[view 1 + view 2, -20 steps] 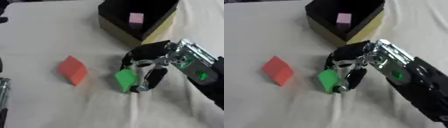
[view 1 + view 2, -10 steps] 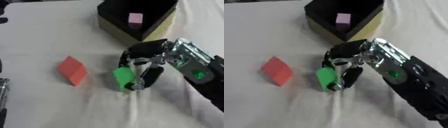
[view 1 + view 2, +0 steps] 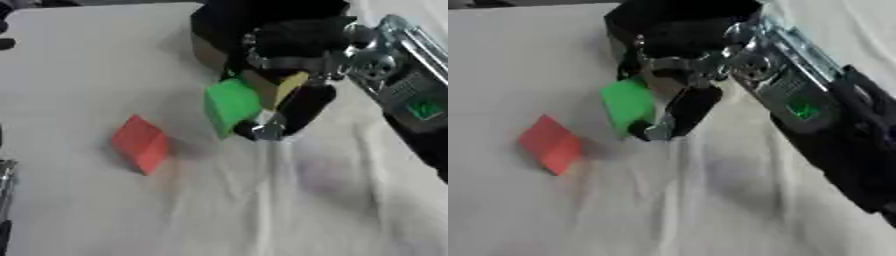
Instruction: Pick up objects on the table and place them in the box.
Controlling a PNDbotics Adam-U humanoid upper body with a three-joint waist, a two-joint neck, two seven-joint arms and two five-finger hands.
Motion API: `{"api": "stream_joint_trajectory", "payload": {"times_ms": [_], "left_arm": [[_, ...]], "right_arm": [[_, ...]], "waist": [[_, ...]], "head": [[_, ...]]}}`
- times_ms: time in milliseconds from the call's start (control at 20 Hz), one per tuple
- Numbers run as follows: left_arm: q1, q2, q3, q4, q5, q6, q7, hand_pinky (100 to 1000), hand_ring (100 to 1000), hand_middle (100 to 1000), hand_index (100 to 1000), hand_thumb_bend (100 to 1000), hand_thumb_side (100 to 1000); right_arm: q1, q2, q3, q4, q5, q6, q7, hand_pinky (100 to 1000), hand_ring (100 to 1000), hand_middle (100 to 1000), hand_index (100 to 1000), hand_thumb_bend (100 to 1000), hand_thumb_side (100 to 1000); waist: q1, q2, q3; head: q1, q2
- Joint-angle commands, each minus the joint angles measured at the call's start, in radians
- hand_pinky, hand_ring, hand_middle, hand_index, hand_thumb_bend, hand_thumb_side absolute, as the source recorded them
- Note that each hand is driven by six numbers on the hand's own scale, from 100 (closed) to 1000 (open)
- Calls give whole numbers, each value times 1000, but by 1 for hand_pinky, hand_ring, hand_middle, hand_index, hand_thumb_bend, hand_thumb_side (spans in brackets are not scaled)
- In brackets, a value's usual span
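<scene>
Your right hand point(image 3: 293, 75) was curled round the green block point(image 3: 231, 104), holding it above the cloth (near side of the box point(image 3: 206, 47)); red block point(image 3: 140, 144) lay left.

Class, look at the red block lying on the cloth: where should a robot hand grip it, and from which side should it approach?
Probably from above, pinching the two broad flat faces. The red block rests flat on one face on the white cloth, so those faces are exposed with free space around them. The right robot hand is occupied, curled on the green block.
</scene>
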State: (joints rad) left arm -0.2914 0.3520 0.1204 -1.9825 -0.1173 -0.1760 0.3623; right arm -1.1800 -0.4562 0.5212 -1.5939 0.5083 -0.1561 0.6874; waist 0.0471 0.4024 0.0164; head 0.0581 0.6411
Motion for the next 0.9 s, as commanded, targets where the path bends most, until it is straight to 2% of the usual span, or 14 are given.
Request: {"api": "stream_joint_trajectory", "payload": {"times_ms": [50,400,600,900], "left_arm": [[-7,22,4,-17,-4,-2,-4,683,715,718,668,100,900],[-11,25,0,-17,-2,-2,-9,683,716,719,667,100,899],[-12,25,-1,-17,-2,-1,-12,682,716,719,667,100,901],[-16,26,-1,-17,-1,-2,-12,682,716,720,667,100,897]], "right_arm": [[-54,1,-57,53,17,25,-26,806,774,536,670,124,442],[-178,66,-155,327,169,14,-118,802,771,544,680,142,373],[-215,106,-229,493,277,-6,-186,803,770,547,682,100,353],[-238,140,-313,624,402,-28,-260,803,774,555,692,132,348]], "waist": [[2,-28,3],[1,-26,6],[2,-24,11],[2,-20,16]], "head": [[-4,-8],[-11,-12],[-17,-18],[-26,-23]]}}
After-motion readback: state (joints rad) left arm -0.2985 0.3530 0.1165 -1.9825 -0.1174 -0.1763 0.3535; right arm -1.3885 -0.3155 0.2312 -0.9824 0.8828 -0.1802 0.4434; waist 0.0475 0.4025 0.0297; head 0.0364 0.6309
